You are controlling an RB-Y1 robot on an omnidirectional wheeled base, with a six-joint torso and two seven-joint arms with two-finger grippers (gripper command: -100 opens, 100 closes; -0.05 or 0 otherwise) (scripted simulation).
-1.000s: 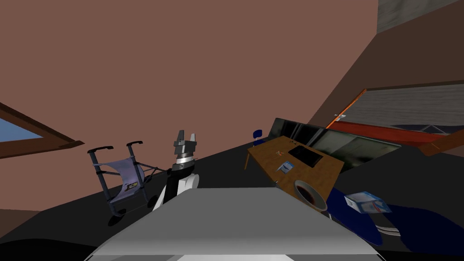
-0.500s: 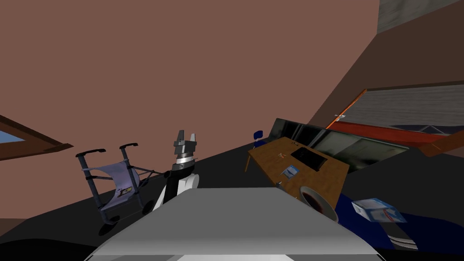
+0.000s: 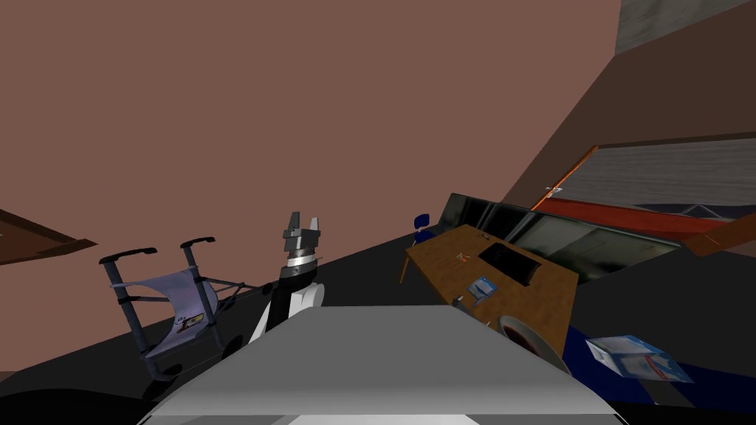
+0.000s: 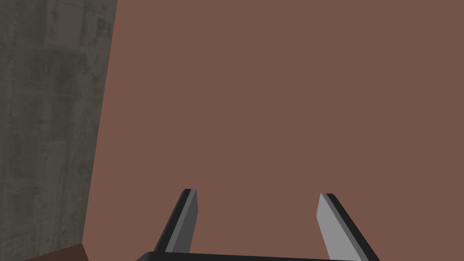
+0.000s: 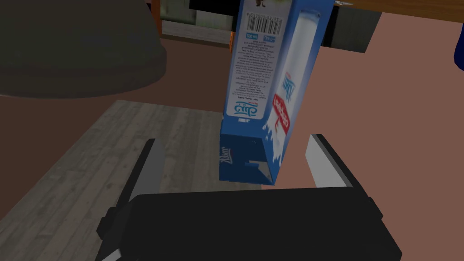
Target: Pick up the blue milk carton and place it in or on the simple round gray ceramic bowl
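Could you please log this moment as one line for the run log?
left gripper open, raised | right gripper open short of carton, not clamped | bowl apart from carton

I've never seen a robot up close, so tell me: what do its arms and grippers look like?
The left arm is white with a black joint and a ribbed silver wrist ring. The left gripper and right gripper are each a dark box with two thin, blade-like fingers, light grey with darker edges.
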